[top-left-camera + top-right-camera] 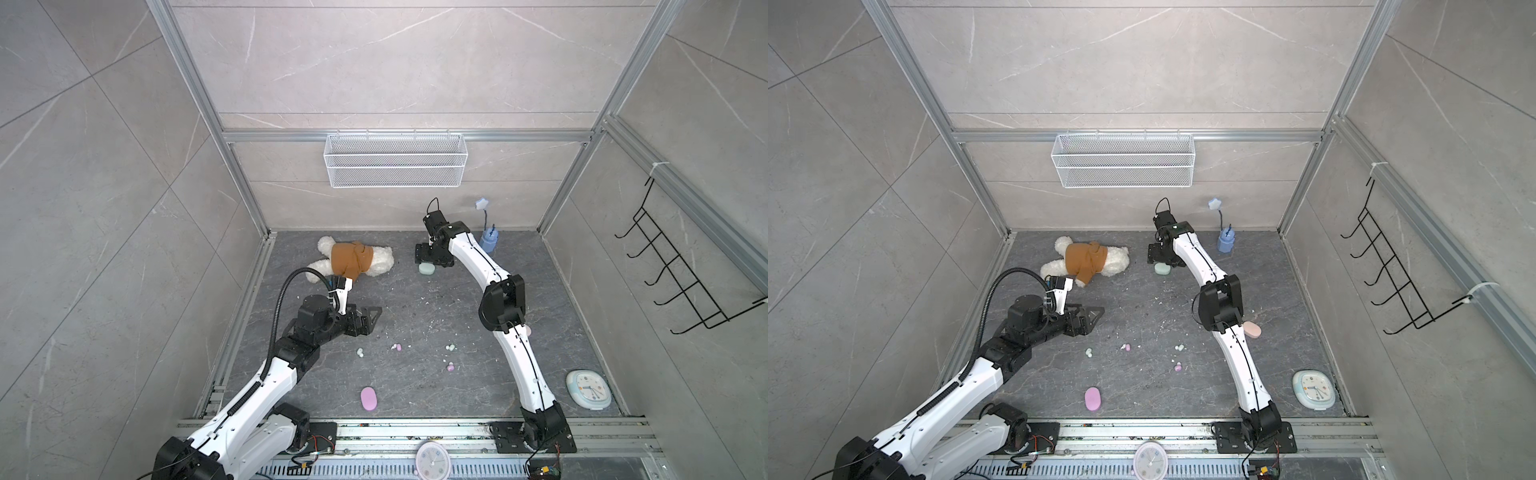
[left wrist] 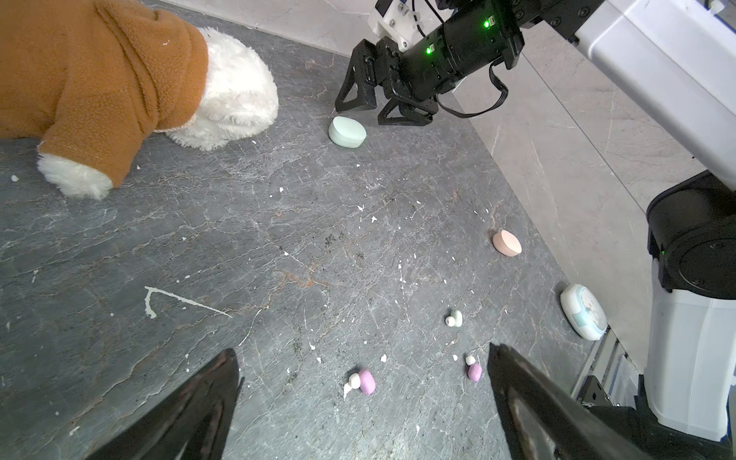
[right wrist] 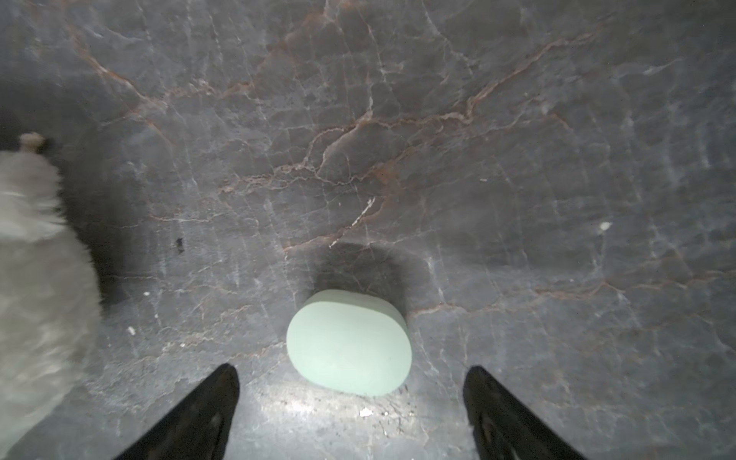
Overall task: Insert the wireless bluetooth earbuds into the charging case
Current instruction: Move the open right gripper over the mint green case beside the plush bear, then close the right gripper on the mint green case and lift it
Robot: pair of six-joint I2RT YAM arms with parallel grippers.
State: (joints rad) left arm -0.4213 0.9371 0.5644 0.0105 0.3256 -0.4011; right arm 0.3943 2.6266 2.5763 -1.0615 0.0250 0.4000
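Observation:
The mint green charging case (image 3: 348,342) lies closed at the back of the floor, seen in both top views (image 1: 427,269) (image 1: 1161,269). My right gripper (image 3: 352,368) hangs open over it. Its near edge sits just between the fingertips, which stand apart from it on both sides. A lilac case (image 1: 369,399) lies near the front, and a peach case (image 1: 1252,329) sits beside the right arm. Tiny earbuds are scattered mid-floor: two mint (image 1: 360,353) (image 1: 450,347) and two lilac (image 2: 366,381) (image 2: 474,370). My left gripper (image 2: 362,350) is open and empty above the lilac buds.
A white plush toy in a brown jacket (image 1: 353,259) lies at the back left. A blue bottle with a flower (image 1: 487,241) stands at the back right. A pale blue clock (image 1: 588,390) rests front right and a pink clock (image 1: 432,460) on the front rail. White specks litter the floor.

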